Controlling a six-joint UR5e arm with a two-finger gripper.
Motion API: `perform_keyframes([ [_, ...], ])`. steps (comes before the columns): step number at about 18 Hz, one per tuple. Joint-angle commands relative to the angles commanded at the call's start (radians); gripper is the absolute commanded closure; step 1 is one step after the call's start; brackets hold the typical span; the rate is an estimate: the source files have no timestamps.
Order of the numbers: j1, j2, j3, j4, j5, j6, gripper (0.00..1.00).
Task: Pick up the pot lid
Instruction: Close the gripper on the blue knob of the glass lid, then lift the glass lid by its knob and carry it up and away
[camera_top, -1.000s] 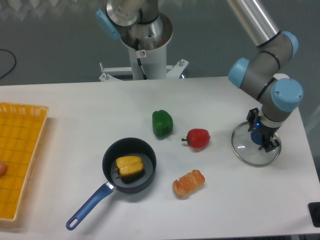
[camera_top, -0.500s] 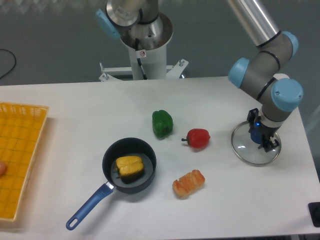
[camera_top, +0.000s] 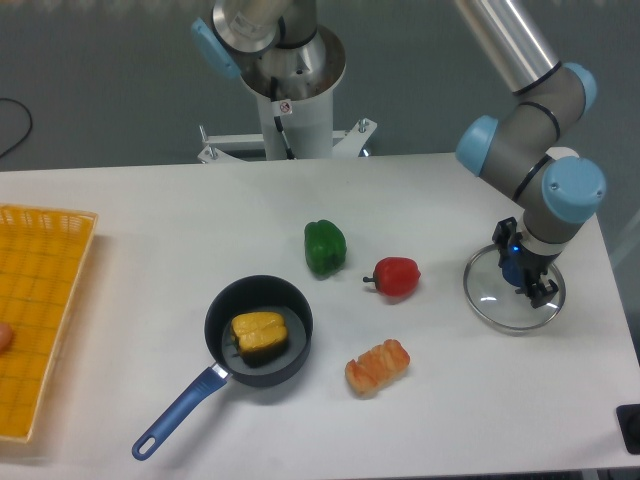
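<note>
Glass and round, ringed in silver, the lid (camera_top: 488, 296) is topped by a blue knob (camera_top: 513, 273); whether that's pinched by the gripper (camera_top: 529, 262) can't be told!

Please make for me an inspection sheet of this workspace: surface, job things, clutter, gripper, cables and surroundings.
Surface: white table.
Job's things: clear pot lid lying at the right, with blue knob.
Clutter: blue-handled black pan holding a yellow item; green pepper; red pepper; orange-brown item.
Gripper: at the knob; grip cannot be confirmed.
Cables: black cable, left edge.
Surroundings: yellow-orange crate at left; black object, lower right edge.
</note>
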Motion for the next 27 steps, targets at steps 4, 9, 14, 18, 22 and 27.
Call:
perform_keyframes([
  [4,0.000,0.002,0.000,-0.001,0.002,0.002,0.37],
  [9,-0.011,0.020,0.000,-0.012,0.057,0.003,0.37],
  [14,-0.015,0.060,-0.031,-0.037,0.057,0.000,0.37],
  [18,-0.017,0.095,-0.031,-0.092,0.055,-0.011,0.37],
  [22,-0.029,0.124,-0.031,-0.156,0.052,-0.047,0.37],
  [27,-0.038,0.156,-0.031,-0.216,0.051,-0.058,0.37],
])
